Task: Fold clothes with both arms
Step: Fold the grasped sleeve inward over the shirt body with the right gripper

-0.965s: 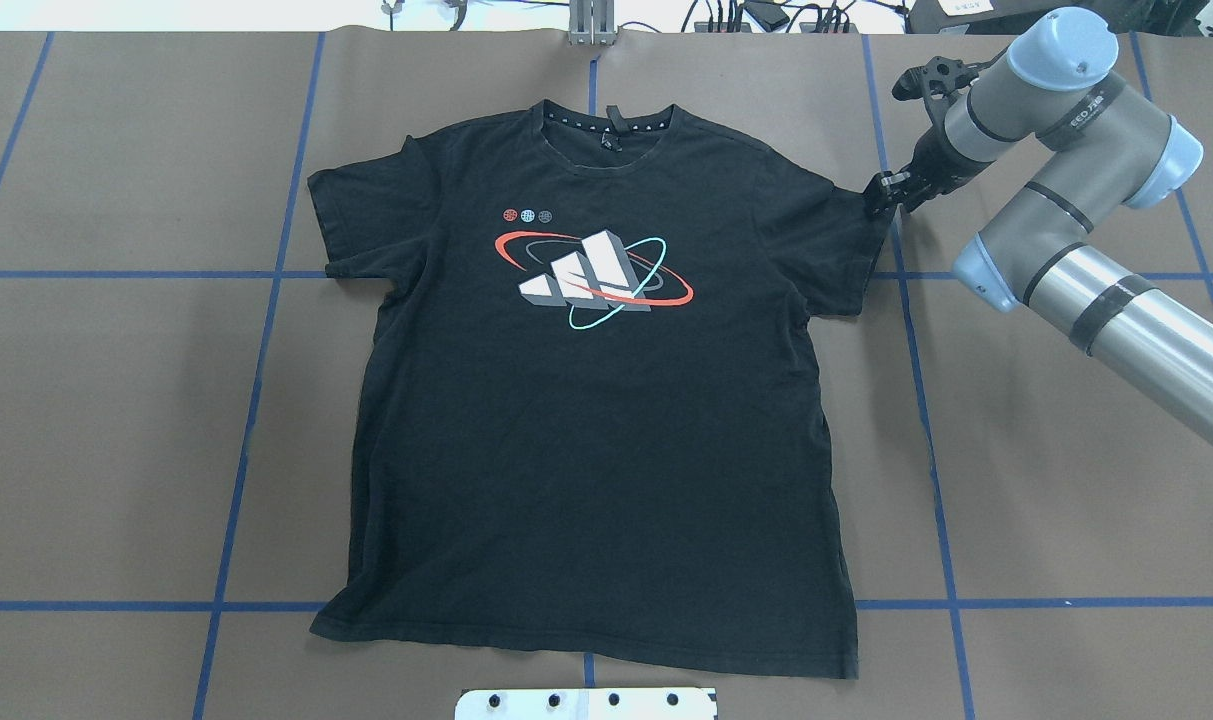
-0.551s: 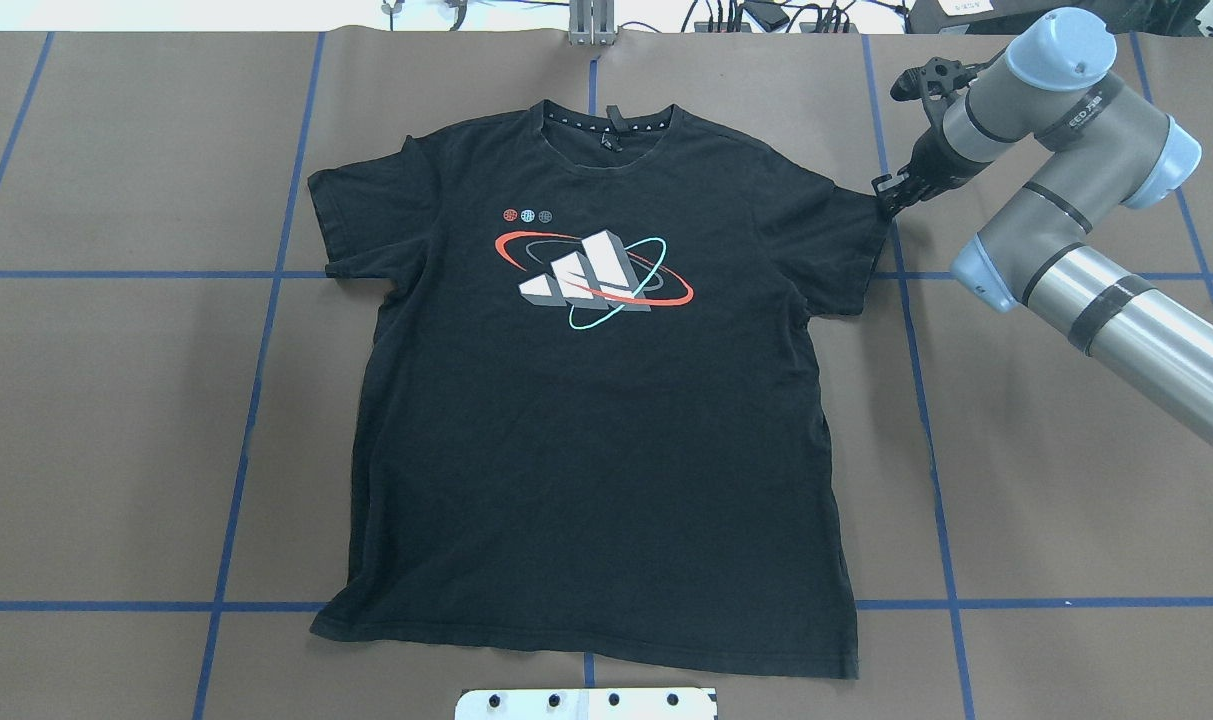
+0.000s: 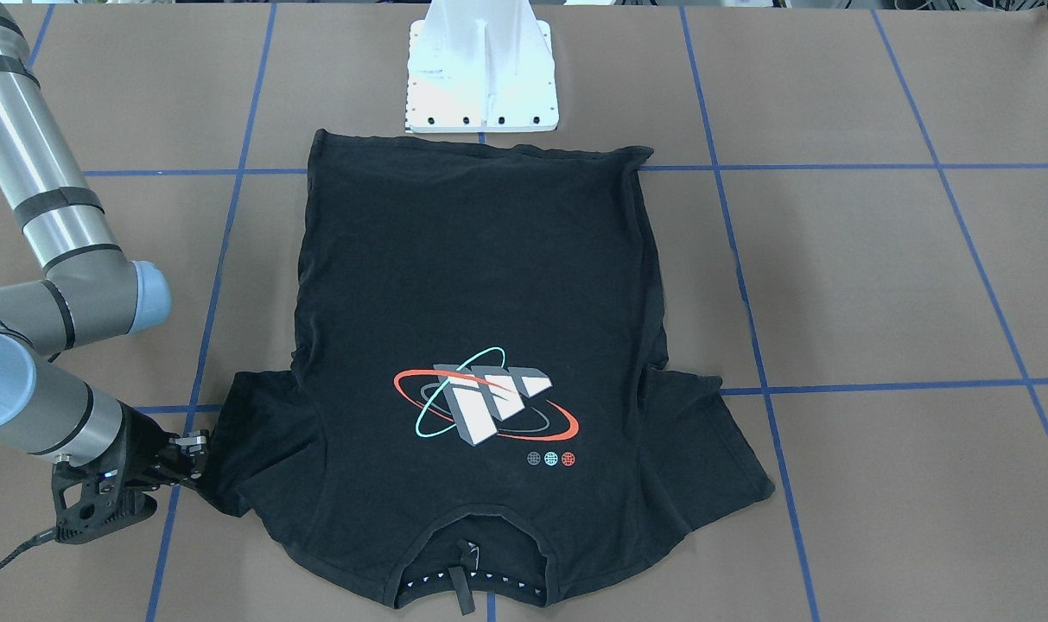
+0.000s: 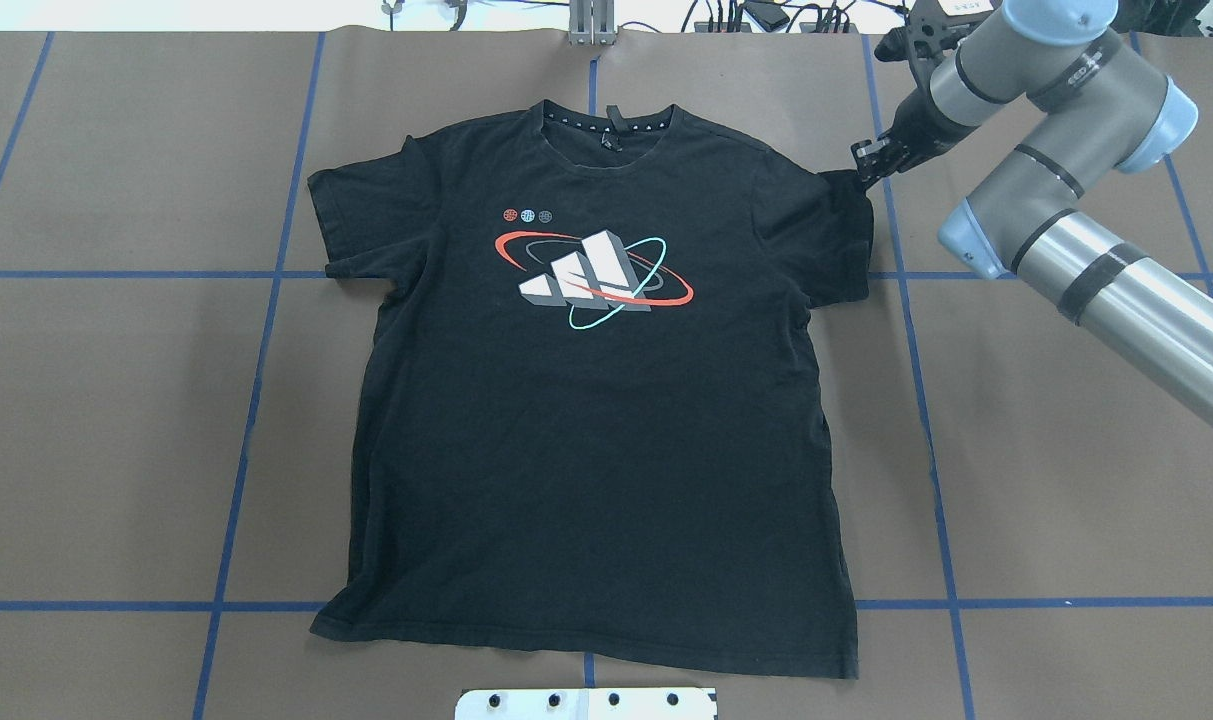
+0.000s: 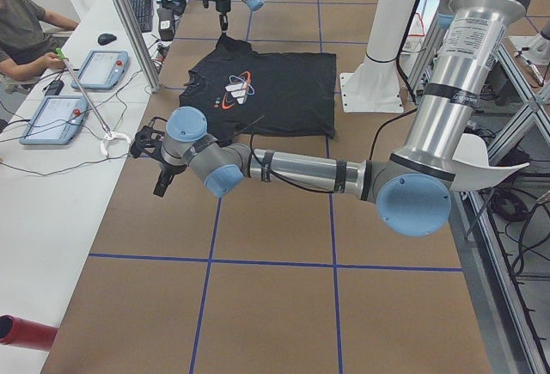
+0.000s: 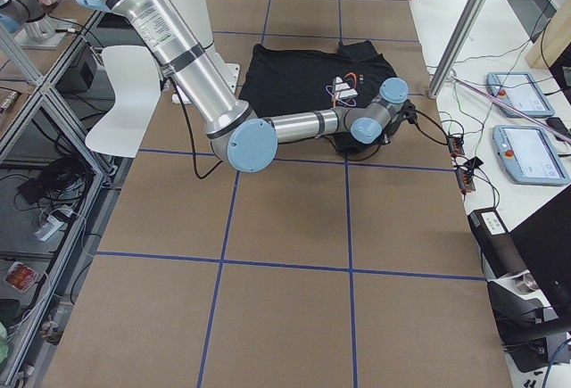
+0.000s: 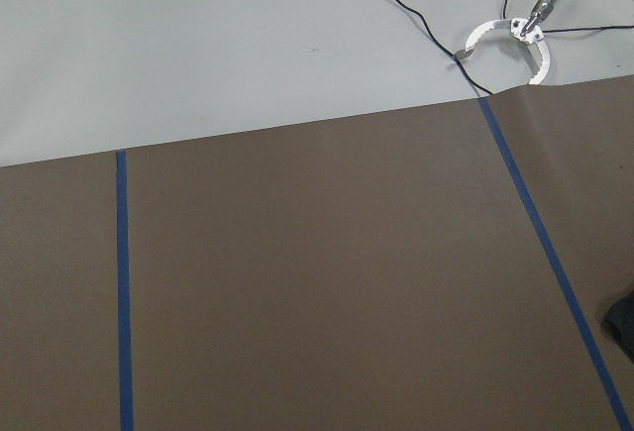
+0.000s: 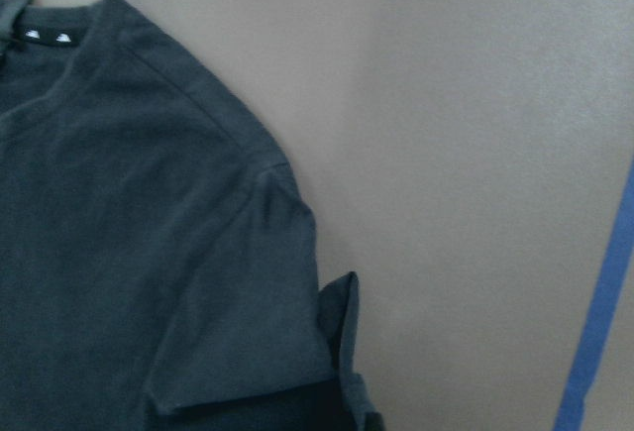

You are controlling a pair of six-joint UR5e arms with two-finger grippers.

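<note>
T-shirt is lying flat, print side up, in the middle of the table, which is covered in brown paper with a blue tape grid. Collar points away from the robot, and the hem sits just beside the white base plate. The print is grey-white blocks with a red and a teal ellipse around them, plus 3 tiny dots nearby.

Right gripper is at the outer edge of the sleeve on the robot's right, jaws pinched onto the fabric. On the wrist cam a bit of that sleeve edge curls up off the paper, while everything else lies flat.

Left arm is stretched high over bare table, well apart from the shirt. Left gripper only shows up on the side cam, so I can't tell whether it's clenched or released. Its wrist cam just gets brown paper, 2 tape lines and a white bench. A person sits there with 2 tablets.
</note>
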